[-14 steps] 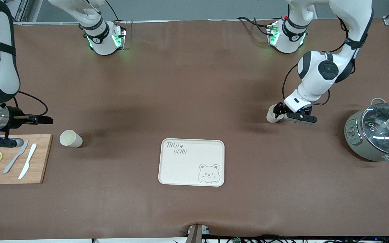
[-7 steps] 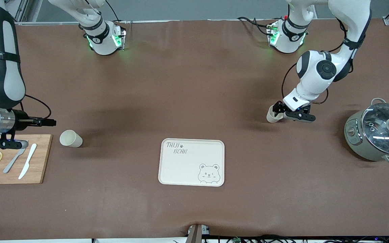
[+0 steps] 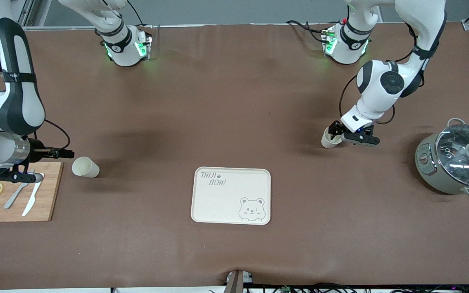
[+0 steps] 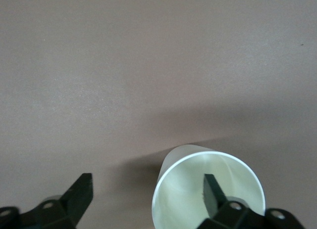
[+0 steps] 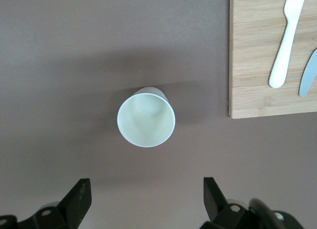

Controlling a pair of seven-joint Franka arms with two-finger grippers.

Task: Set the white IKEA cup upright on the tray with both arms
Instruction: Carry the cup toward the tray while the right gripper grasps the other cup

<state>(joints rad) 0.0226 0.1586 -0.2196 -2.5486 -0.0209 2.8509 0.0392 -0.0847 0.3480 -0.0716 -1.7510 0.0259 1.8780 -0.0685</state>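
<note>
Left wrist view: claw [image 4: 143,194] finger inside cup [image 4: 208,189].

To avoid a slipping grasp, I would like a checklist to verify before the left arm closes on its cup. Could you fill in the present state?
1. Left gripper jaws open: ok.
2. One jaw inside the cup, the other outside its wall: ok.
3. Cup upright: ok.
4. Tray lies flat, nearer to the front camera than both cups: ok.
5. Right gripper jaws open, facing the second cup: ok.
6. Jaw contact with the cup wall: cannot tell.
</note>
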